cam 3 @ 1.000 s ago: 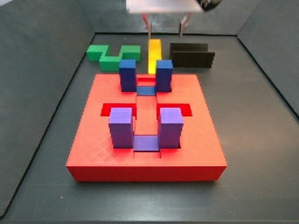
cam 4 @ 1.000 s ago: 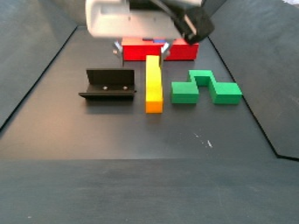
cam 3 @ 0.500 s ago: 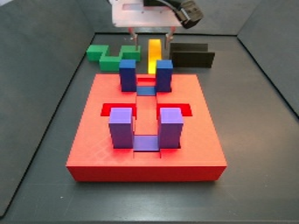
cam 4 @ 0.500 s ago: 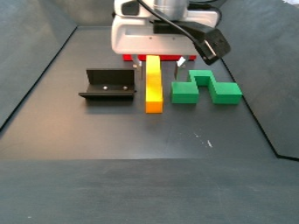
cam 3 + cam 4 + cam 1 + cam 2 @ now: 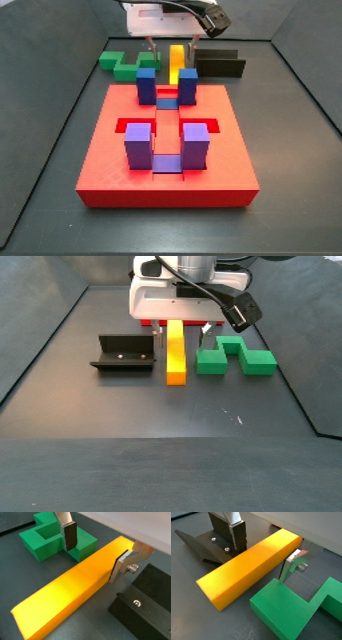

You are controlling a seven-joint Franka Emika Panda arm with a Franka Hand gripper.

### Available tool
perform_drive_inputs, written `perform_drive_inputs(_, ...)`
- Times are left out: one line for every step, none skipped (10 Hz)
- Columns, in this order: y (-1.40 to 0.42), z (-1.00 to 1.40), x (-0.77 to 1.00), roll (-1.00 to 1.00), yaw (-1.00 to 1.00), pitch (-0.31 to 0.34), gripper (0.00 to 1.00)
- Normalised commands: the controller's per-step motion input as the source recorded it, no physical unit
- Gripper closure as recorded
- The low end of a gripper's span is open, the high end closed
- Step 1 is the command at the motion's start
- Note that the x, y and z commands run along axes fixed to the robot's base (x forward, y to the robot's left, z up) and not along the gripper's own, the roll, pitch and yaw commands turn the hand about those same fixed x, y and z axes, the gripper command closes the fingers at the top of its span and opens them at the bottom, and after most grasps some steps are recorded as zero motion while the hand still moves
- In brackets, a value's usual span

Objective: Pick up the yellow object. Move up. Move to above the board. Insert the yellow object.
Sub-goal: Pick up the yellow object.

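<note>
The yellow object (image 5: 175, 354) lies flat on the dark floor, a long bar between the black fixture and the green block. My gripper (image 5: 175, 324) is low over its middle. In both wrist views the bar (image 5: 73, 587) (image 5: 251, 564) runs between the two fingers. The gripper (image 5: 95, 551) (image 5: 264, 552) is open, one pad (image 5: 69, 534) standing off the bar's side and the other finger (image 5: 122, 564) close against the opposite side. The red board carries upright blue posts (image 5: 147, 85) and purple posts (image 5: 139, 145).
The green zigzag block (image 5: 237, 356) (image 5: 301, 609) lies close on one side of the bar. The black fixture (image 5: 123, 353) (image 5: 143, 604) stands on the other side. Dark walls enclose the floor on both sides in both side views.
The gripper has come down from well above the floor to straddle the middle of the yellow bar. The bar and the other pieces have not moved.
</note>
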Motion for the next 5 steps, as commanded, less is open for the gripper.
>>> perform_drive_inputs(-0.14, -0.17, -0.09, 0.06, 0.0, -0.006, 0.0)
perform_drive_inputs(-0.14, -0.13, -0.23, 0.07, 0.0, -0.004, 0.0)
perform_drive_inputs(-0.19, -0.09, -0.07, 0.04, 0.0, -0.024, 0.0)
perform_drive_inputs(-0.21, -0.08, 0.0, 0.04, 0.0, -0.017, 0.0)
perform_drive_inputs(-0.22, -0.06, 0.0, 0.03, 0.0, -0.009, 0.0)
